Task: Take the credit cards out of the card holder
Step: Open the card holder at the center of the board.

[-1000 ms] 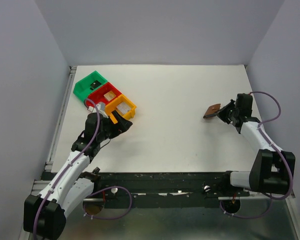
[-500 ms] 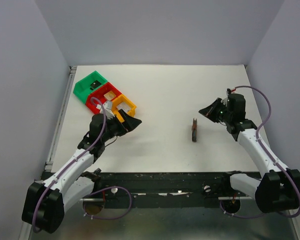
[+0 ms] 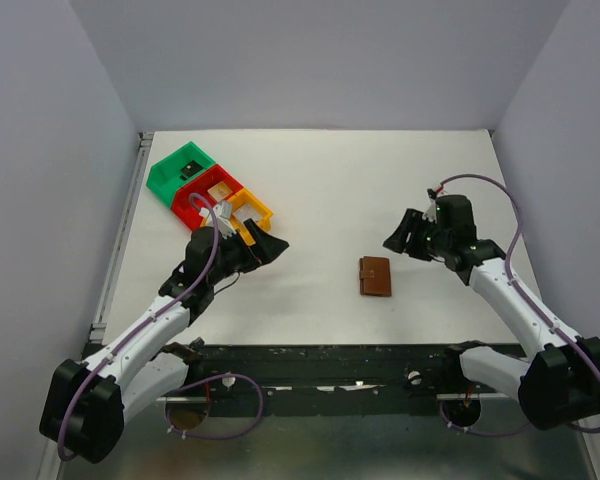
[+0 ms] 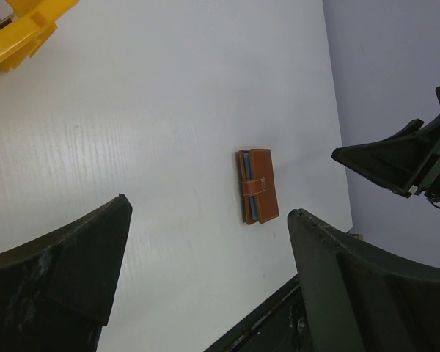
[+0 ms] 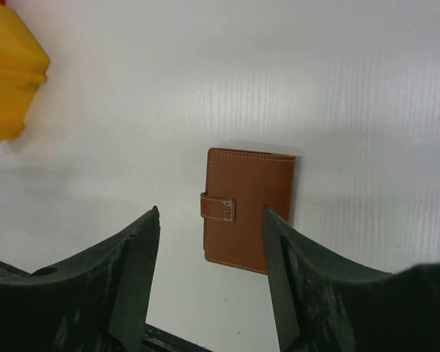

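The right pincer (image 3: 400, 240) is held open with nothing in it, and the left pincer (image 3: 266, 240) is wide open and empty too. Between them, nearer the right one, the small brown leather card holder (image 3: 374, 276) is laid flat on the white table (image 3: 320, 180), folded shut with its tab done up. No credit cards are seen outside it, so the whole job is judged left to do.
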### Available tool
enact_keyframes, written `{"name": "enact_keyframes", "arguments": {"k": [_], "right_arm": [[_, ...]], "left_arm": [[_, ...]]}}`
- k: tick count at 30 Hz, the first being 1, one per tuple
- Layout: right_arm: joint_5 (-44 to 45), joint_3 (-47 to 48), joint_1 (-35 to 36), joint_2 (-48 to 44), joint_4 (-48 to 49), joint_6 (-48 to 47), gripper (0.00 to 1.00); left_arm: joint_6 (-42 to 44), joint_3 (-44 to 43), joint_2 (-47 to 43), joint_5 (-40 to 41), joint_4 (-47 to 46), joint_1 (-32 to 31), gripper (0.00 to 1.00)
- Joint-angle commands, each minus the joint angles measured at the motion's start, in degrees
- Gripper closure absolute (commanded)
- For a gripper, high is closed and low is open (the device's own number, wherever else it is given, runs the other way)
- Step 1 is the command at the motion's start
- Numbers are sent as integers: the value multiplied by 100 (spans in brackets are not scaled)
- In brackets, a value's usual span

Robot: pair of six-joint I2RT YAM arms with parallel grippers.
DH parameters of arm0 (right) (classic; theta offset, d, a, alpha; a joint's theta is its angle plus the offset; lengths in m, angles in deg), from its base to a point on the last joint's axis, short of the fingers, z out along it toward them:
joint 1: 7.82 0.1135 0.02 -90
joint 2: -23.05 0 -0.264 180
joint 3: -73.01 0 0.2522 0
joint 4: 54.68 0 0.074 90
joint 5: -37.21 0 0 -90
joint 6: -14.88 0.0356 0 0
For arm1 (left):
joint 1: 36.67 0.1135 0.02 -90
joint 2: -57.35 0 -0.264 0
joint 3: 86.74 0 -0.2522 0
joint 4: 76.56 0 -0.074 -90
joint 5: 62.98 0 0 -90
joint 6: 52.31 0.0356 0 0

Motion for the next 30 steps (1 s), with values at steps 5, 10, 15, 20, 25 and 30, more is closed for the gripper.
{"name": "enact_keyframes", "arguments": {"k": [5,10,15,20,25,30], "right_arm": [[1176,981,1371,730,-1027,-876,11],[1826,1263,2100,1371,-1230,-973,11],[2266,1509,2479,2092,-1440,-990,10],[2617,1606,2532,2462,-1581,-1061,10],[2662,1624,2550,2840,-1590,-1043,10],[2557,1623,2585,3042,-1555,-990,10]], "left_arm": [[26,-204,60,330,282,-133,1],[9,-134,-115,558,537,-177,1],[18,-46,-335,690,616,-186,1],[35,16,-388,699,669,-177,1],[35,42,-397,690,678,-186,1],[26,86,-432,690,669,-186,1]]}}
